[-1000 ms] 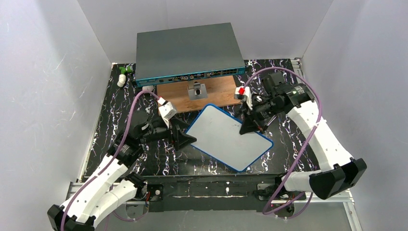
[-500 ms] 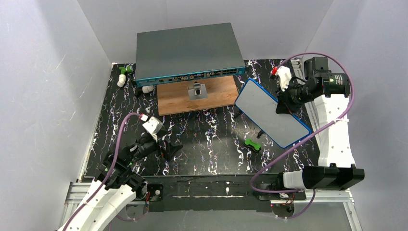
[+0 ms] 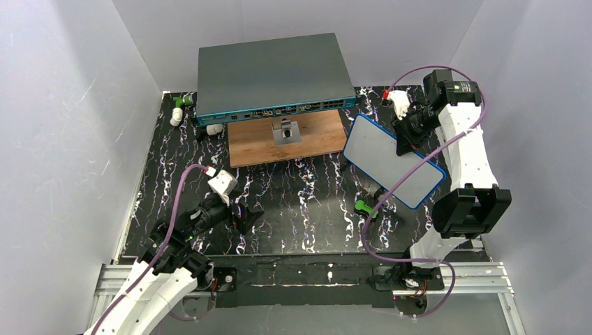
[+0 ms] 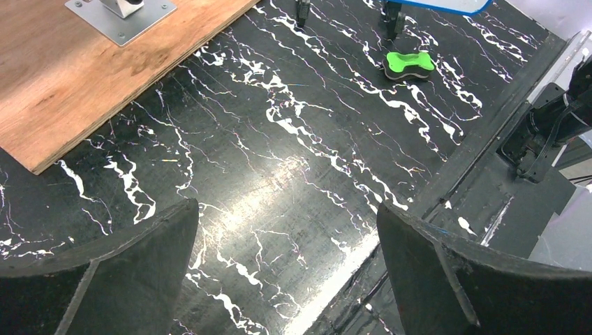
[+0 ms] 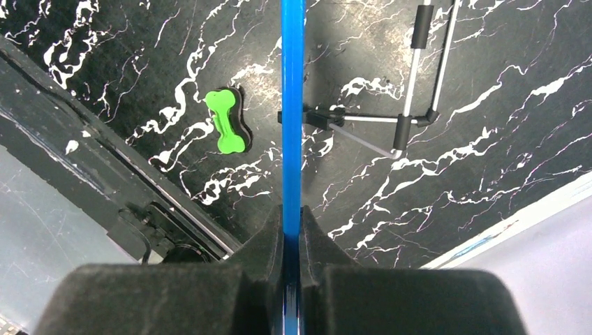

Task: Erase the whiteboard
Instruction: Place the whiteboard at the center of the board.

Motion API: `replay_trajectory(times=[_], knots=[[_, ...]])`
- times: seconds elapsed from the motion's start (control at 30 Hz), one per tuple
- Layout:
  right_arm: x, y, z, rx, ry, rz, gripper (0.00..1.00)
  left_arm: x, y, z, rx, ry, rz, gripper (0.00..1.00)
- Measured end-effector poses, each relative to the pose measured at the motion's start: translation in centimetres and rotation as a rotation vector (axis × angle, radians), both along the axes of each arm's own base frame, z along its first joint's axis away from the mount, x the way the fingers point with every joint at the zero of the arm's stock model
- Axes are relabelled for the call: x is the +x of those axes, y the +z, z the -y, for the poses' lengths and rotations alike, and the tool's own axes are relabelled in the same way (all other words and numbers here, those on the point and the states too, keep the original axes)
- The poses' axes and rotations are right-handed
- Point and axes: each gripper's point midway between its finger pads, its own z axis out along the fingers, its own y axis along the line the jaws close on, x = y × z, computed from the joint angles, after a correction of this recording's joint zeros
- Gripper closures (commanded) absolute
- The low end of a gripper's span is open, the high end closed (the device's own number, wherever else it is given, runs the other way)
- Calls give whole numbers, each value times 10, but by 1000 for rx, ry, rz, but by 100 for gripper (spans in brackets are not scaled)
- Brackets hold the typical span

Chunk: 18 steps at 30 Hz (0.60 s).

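Right gripper (image 5: 292, 241): fingers clamped tight on the thin blue frame of the whiteboard (image 5: 292, 105), which the wrist view sees edge-on. From the top camera the right gripper (image 3: 405, 143) grips the whiteboard (image 3: 391, 160) at its far long edge. The board is tilted and raised, on the right side of the table (image 3: 300, 209), just right of the wooden board (image 3: 307, 136). Its visible face is plain grey-white, with no writing seen. A wire stand (image 5: 412, 91) sticks out from one side of the board; can't tell if its feet touch the table.

A green bone-shaped eraser (image 3: 364, 207) lies flat on the table near the board's lower edge, not touching it.

Left gripper (image 4: 286, 279): fingers spread wide, nothing between them, low over the black marbled table at front left, well apart from the board and the eraser (image 4: 408, 64).

The wooden board carries a small metal bracket (image 3: 286, 131). A grey-teal network switch (image 3: 272, 73) sits behind it, at the back.
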Motion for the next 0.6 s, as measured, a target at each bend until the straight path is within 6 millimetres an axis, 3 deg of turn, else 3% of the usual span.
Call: replay_trajectory(times=[0.37, 0.6], knots=[[29, -4, -1, 6, 4, 28, 99, 0, -1, 0, 4, -1, -5, 2], [38, -21, 4, 13, -10, -22, 99, 1, -3, 1, 10, -4, -10, 2]])
